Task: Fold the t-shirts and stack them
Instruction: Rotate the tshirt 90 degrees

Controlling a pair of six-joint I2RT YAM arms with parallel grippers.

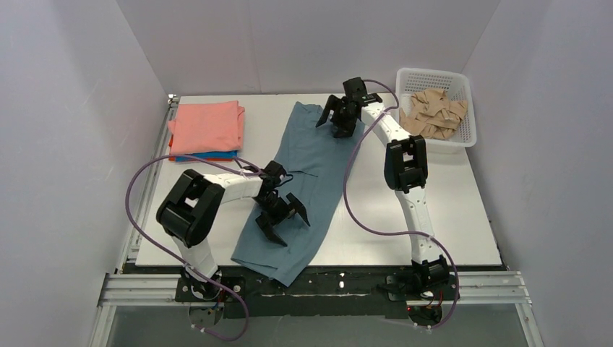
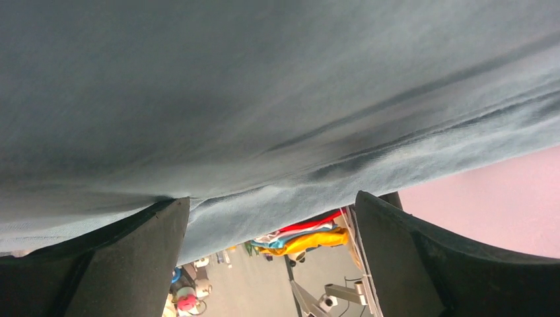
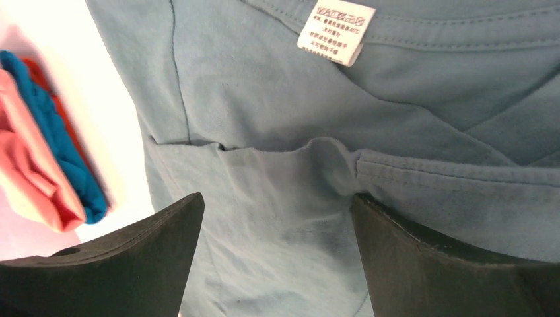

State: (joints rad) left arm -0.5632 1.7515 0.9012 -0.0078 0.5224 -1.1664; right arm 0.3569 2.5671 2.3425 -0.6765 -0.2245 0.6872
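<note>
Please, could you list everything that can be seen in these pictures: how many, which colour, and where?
grey-blue shirt: one, grey-blue, lying long down the middle of the table, near end over the edge
label: one, white, at that shirt's collar
pink shirt: one, pink, folded, top of the pile in the far left corner
blue shirt: one, blue, under the pink one
red shirt: one, red, in the same pile
basket: one, white, far right corner
beige pieces: several, beige, in the basket
table: one, white
cables: two, purple, one along each arm
left claw: black, open, over the shirt's near part
right claw: black, open, over its far end
</note>
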